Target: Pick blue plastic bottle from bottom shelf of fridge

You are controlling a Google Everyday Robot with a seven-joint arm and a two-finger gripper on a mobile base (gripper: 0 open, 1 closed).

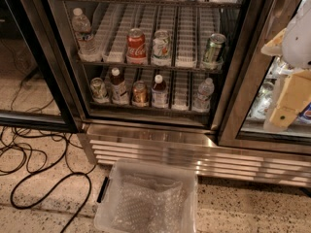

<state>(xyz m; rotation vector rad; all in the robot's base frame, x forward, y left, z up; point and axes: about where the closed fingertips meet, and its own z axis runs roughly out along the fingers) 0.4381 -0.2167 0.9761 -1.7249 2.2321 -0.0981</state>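
Blue plastic bottle [158, 91] stands upright at the front of the bottom shelf [146, 110] of the fridge [228, 81]. Copper can [140, 93] is just left of it, clear water bottle [204, 95] further right, red-shouldered bottle [116, 85] further left. Gripper [285, 108] is at the right edge, before the right-hand glass door and well apart from the bottle; it is fully open. Clear bin [150, 165] sits on the floor below.

blue plastic bottle [159, 92] on bottom shelf [181, 95], mid-row; gripper [284, 111] far right
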